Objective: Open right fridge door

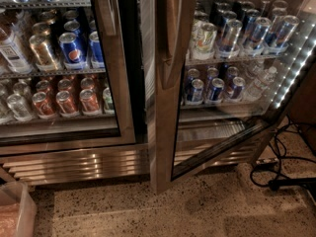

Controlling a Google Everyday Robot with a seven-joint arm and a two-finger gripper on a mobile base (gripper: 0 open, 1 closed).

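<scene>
Two glass doors stand side by side on this fridge. Far to the left of the right fridge door [163, 112], a plastic bin [17, 209] sits on the speckled floor [148, 211]. Next comes the left door [126, 83], which is closed, with blue cans [73, 48] and orange cans [63, 101] behind its glass.

The right fridge door stands partly open. Its steel edge faces the camera and its bottom rail slants back to the right. Its long bowed handle [174, 33] runs down the top part of that steel edge.

Behind the door's glass, cans [215, 89] sit on the shelves. Past them a strip of small lights [291, 68] runs up the fridge wall, and black cables [276, 164] lie on the floor below.

The gripper is not in view, so I cannot tell how wide it is or whether it has hold of anything.

I think the door is big and heavy, stiff in its frame, and the glass could crack if bumped. The steel looks smooth and may be slippery. The best place to hold looks like the handle, around its middle. Pull slowly and evenly, away from the glass.
</scene>
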